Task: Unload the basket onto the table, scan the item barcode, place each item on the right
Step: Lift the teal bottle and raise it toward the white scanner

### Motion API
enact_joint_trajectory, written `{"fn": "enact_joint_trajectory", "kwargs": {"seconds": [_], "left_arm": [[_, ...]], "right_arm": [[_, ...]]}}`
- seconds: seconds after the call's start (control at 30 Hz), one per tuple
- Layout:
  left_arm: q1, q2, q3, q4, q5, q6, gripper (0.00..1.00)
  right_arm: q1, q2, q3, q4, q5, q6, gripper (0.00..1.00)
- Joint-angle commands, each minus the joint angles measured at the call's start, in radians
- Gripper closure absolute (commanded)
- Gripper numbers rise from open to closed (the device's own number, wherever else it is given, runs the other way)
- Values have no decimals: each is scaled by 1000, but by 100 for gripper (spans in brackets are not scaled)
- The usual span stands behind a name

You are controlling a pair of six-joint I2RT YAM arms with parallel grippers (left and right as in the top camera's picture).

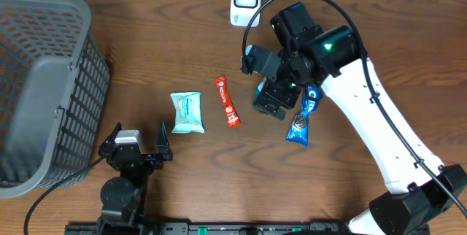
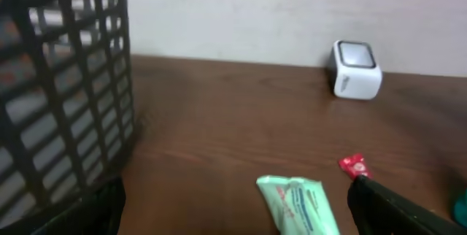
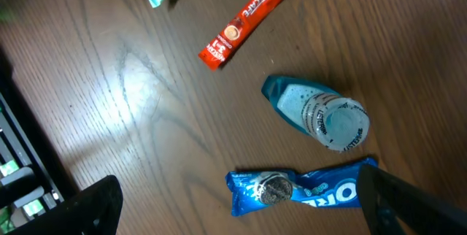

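Right end effector (image 3: 238, 175), spread wide over Oreo pack (image 3: 299, 190), may also catch the bottle (image 3: 317, 111) just beside it.

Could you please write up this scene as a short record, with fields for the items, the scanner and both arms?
scanner: white, at the far edge of the table
basket: grey mesh, at the left
items: green packet, red Nescafe stick, blue Oreo packet, teal container; all lying loose on the table
left gripper: jaws open, empty, near the front edge
right gripper: jaws open, empty, above the teal container and Oreo packet
scan status: nothing picked up yet
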Motion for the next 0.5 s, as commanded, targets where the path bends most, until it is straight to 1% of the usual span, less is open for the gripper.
{"fn": "enact_joint_trajectory", "kwargs": {"seconds": [0.0, 0.1, 0.13, 0.3, 0.47], "left_arm": [[1, -5, -36, 7, -71, -92, 2], [1, -2, -54, 12, -69, -120, 2], [1, -3, -54, 15, -71, -123, 2], [1, -3, -54, 14, -84, -121, 2], [1, -3, -54, 11, -38, -21, 2]], "right_arm": [[13, -2, 19, -4, -3, -22, 4], [14, -2, 19, -3, 16, -22, 7], [13, -2, 19, 2, 22, -23, 1], [13, -2, 19, 7, 42, -22, 1], [18, -2, 19, 8, 7, -34, 1]]}}
